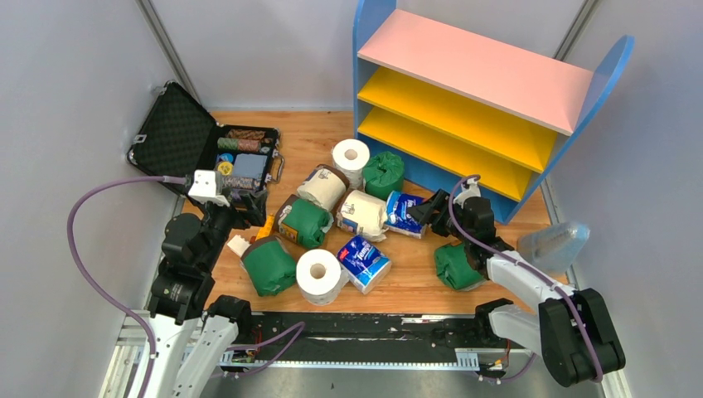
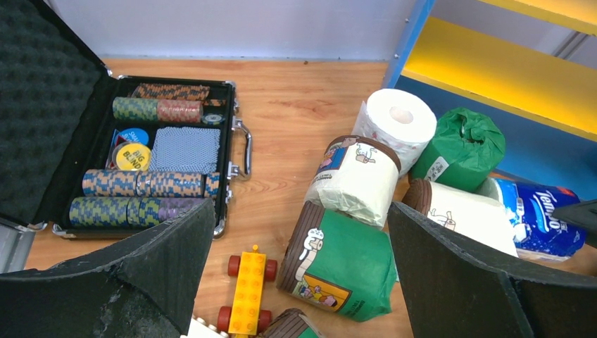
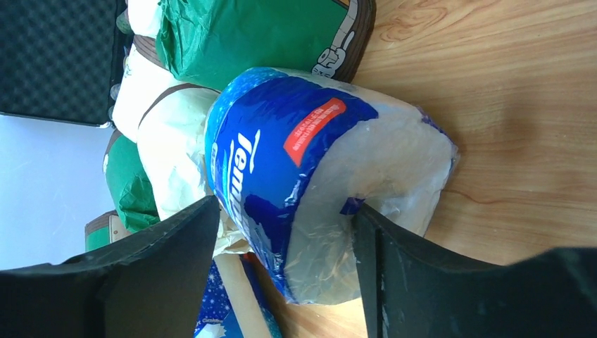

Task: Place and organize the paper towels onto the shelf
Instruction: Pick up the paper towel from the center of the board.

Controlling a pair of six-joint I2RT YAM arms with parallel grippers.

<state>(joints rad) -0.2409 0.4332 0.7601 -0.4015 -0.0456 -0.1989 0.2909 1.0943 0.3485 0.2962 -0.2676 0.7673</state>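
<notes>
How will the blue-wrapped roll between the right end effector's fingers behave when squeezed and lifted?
The blue-wrapped roll is probably soft and light: its wrap looks crinkled, so it may dent. The glossy plastic could slip in the right end effector. Lying on its side on the table, it might roll if nudged.

The shelf stands at the upper right of the desk, with an open case at the upper left. The paper towels lie bunched mid-frame between them. A blue-wrapped roll sits between the jaws of the right end effector. A lone roll lies apart at the lower right. The left end effector hangs in front of the case, above a toy car.
</notes>
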